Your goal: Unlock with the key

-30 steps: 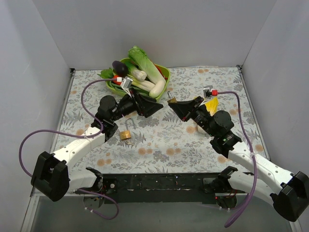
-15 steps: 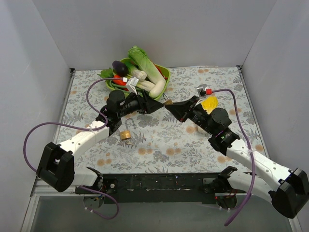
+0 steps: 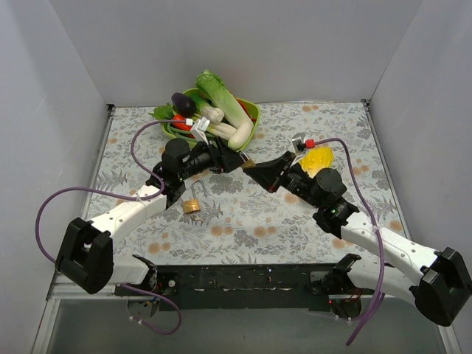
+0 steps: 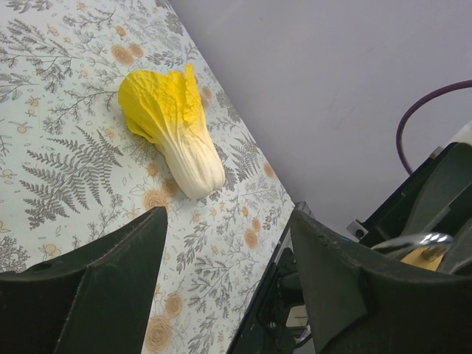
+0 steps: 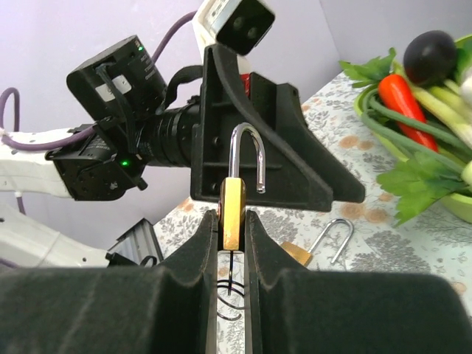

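Note:
My right gripper [image 5: 233, 219] is shut on the small brass padlock [image 5: 233, 200] and holds it upright above the table; its silver shackle [image 5: 247, 153] stands open. A thin dark stem with a wire ring [image 5: 233, 291] hangs from the padlock's underside; the key itself does not show clearly. In the top view the right gripper [image 3: 251, 164] nearly meets my left gripper [image 3: 234, 160]. The left gripper [image 4: 227, 221] is open and empty, just behind the padlock. The larger brass padlock [image 3: 193, 203] lies on the table with its shackle open.
A green bowl [image 3: 257, 110] of vegetables stands at the back, close behind the left gripper. A yellow cabbage [image 3: 318, 158] lies by the right arm, also in the left wrist view [image 4: 169, 129]. Grey walls close in the table on three sides.
My right gripper has carried the small padlock leftward. My left gripper has come down a little. The larger padlock has not moved.

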You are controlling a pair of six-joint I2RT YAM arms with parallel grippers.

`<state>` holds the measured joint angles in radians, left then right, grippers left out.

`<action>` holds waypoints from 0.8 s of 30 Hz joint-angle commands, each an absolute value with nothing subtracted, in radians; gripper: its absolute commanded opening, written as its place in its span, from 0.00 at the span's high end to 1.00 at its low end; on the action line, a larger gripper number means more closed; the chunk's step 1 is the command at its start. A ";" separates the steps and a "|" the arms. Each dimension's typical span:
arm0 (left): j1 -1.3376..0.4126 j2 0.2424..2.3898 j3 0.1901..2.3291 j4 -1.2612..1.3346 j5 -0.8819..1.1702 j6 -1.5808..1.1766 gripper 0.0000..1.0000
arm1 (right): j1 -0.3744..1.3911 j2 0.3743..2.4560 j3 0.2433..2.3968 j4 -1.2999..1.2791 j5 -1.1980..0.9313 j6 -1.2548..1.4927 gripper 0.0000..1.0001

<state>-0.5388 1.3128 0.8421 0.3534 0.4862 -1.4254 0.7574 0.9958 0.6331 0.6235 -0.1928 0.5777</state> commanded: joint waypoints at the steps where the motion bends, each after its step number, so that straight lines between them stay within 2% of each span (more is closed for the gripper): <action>1: -0.537 1.259 0.818 0.426 0.491 -1.448 0.34 | 0.795 1.012 0.600 0.782 -0.189 0.620 0.99; 16: -0.537 1.209 0.749 0.638 0.604 -1.506 0.33 | 0.844 1.085 0.578 0.899 -0.187 0.629 0.99; 20: -0.529 1.215 0.764 0.594 0.589 -1.494 0.31 | 0.839 1.054 0.575 0.873 -0.175 0.624 0.99; 24: -0.506 1.221 0.822 0.410 0.450 -1.439 0.27 | 0.816 1.013 0.574 0.844 -0.187 0.624 0.99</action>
